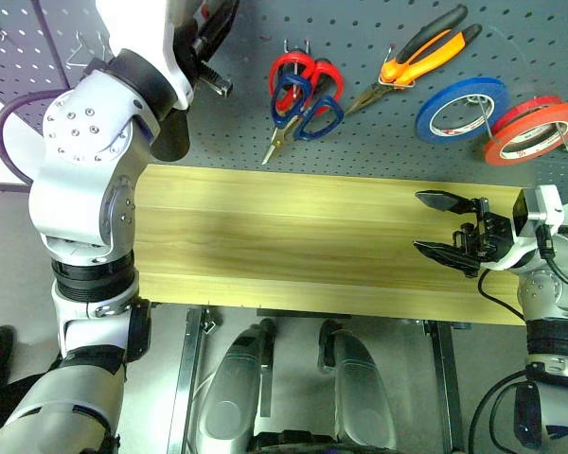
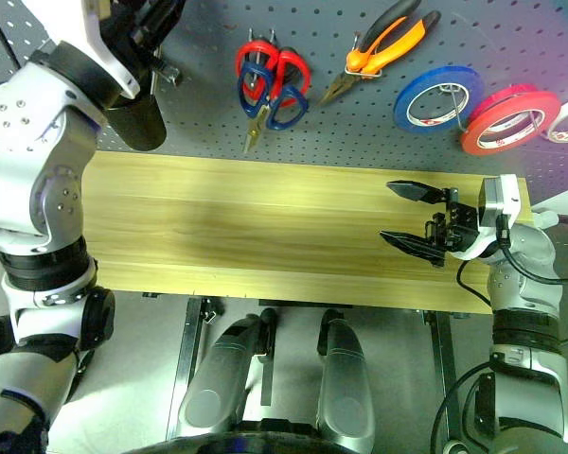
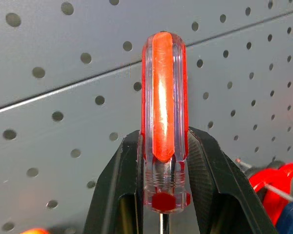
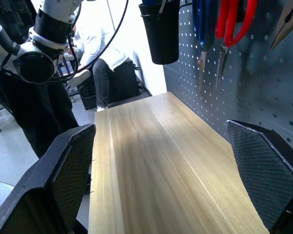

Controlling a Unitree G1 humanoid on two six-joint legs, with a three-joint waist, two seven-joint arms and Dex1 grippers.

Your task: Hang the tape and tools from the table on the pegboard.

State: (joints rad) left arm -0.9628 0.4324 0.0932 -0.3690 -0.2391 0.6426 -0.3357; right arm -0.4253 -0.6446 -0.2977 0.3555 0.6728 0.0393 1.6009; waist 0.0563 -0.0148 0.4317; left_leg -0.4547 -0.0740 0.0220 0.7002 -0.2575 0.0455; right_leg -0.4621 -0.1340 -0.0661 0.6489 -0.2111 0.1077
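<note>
Wood counter, left eye view: the light yellowish counter lies bare under the dark grey pegboard.
Left end effector, left eye view: raised high against the pegboard, above a black cup hanging there; its fingers cannot be made out from here.
Right end effector, left eye view: the right end effector hovers over the counter's right end, black fingers spread wide, nothing between them.
Hung things, left eye view: red-handled scissors and dark blue-handled scissors hang overlapping, up and well to the left of the right end effector; orange-and-black pliers hang tilted above it; a blue tape roll and the red-orange tape hang just above it, side by side.
Left wrist view: the left end effector is clamped on the lower handle of the red-handled screwdriver, which stands upright close to the pegboard.
Right wrist view: both fingers stand far apart over the bare counter; both pairs of scissors hang ahead, and a seated person shows beyond the counter's far end.
</note>
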